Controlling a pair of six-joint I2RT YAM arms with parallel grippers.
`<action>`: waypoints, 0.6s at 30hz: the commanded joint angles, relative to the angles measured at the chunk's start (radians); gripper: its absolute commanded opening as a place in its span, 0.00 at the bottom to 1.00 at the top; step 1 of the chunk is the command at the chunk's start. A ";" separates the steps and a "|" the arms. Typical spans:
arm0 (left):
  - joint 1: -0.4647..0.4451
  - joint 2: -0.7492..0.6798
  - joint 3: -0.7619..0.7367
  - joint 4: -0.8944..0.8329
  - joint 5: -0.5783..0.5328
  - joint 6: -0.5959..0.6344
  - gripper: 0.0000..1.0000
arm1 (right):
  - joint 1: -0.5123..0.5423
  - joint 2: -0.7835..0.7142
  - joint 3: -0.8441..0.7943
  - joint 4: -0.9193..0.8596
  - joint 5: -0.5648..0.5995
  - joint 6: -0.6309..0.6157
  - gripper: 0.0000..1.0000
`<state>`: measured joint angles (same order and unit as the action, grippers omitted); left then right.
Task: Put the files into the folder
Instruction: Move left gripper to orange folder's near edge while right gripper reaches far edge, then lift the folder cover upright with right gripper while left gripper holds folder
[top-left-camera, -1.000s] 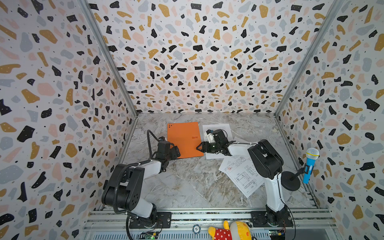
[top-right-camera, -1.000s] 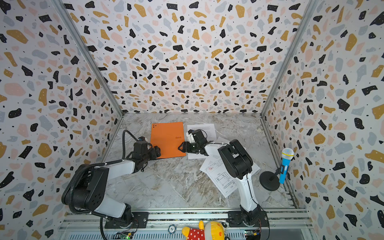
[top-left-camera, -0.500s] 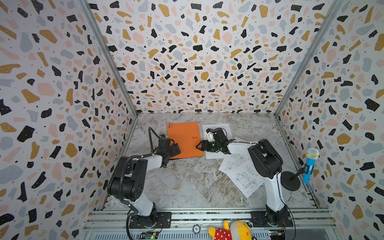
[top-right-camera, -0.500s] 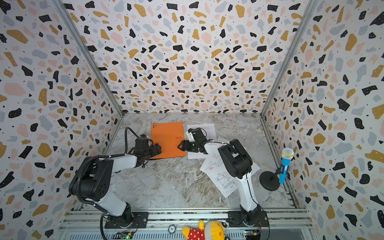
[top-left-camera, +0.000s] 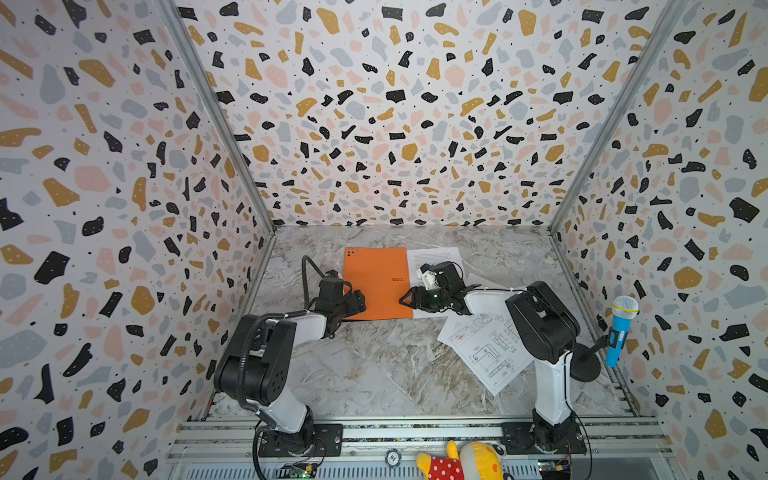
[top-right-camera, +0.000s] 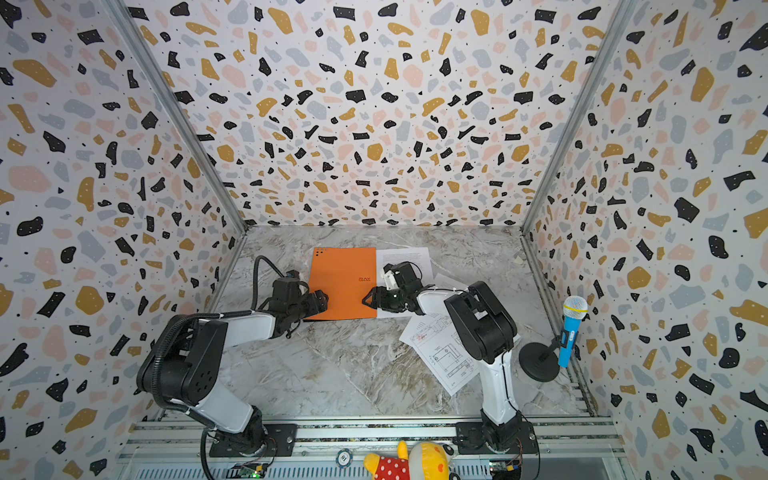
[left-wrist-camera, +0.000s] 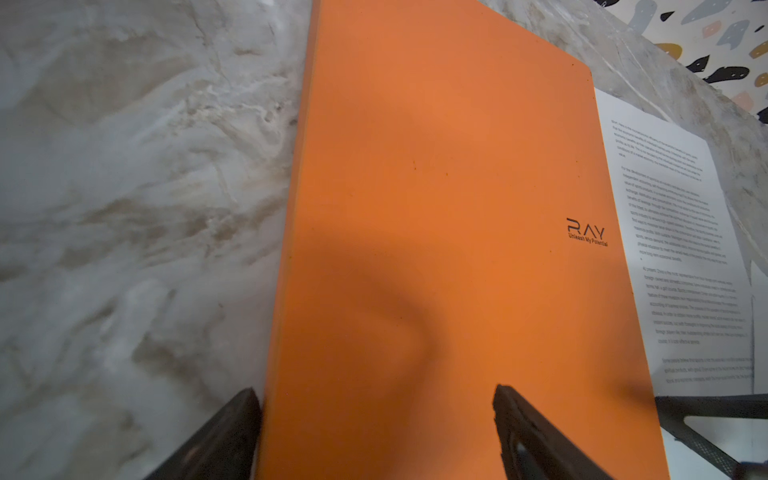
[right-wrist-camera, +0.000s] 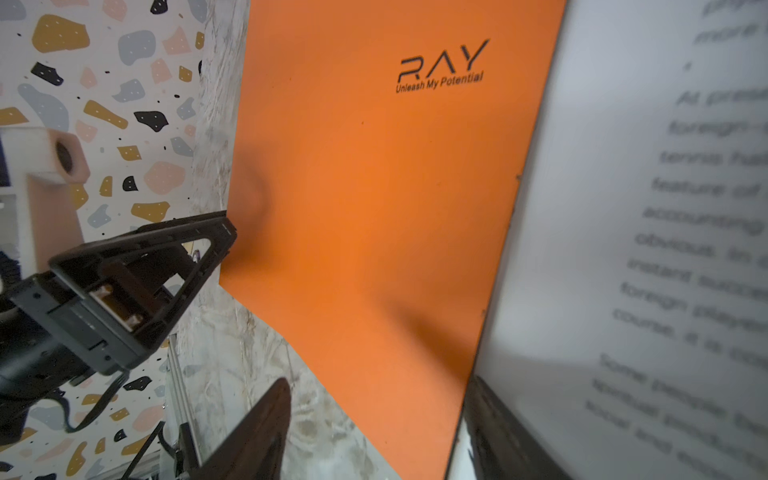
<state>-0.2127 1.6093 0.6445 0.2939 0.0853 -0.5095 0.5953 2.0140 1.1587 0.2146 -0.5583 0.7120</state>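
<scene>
The orange folder (top-left-camera: 376, 282) lies shut and flat on the desk (top-left-camera: 374, 365), a text sheet (top-left-camera: 438, 257) against its right edge and a drawing sheet (top-left-camera: 486, 353) nearer, while the left fingers (left-wrist-camera: 232, 432) and right fingers (right-wrist-camera: 257, 428), both spread, straddle its near corners, likely to lift the cover.

Top views: you have bright, even light; the marble tabletop (top-left-camera: 374, 365) reads matte and evenly lit.
Shadows: soft and faint beneath both arms. In your left wrist view a broad, dim shadow crosses the orange folder (left-wrist-camera: 415, 187).
Focus: your right wrist view blurs the text sheet (right-wrist-camera: 665, 208), while the folder's logo reads sharp.
Distortion: the walls splay outward toward the edges of both top views.
</scene>
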 joint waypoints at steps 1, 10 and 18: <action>-0.016 -0.049 -0.038 0.040 0.067 -0.009 0.87 | 0.013 -0.086 -0.013 0.080 -0.066 0.042 0.66; -0.026 -0.113 -0.108 0.070 0.105 -0.014 0.87 | 0.023 -0.177 -0.076 0.104 -0.076 0.079 0.66; -0.052 -0.163 -0.149 0.106 0.120 -0.038 0.87 | 0.025 -0.251 -0.155 0.140 -0.082 0.110 0.60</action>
<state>-0.2390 1.4807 0.5068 0.3214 0.1310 -0.5278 0.5983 1.8153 1.0248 0.3061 -0.5919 0.7990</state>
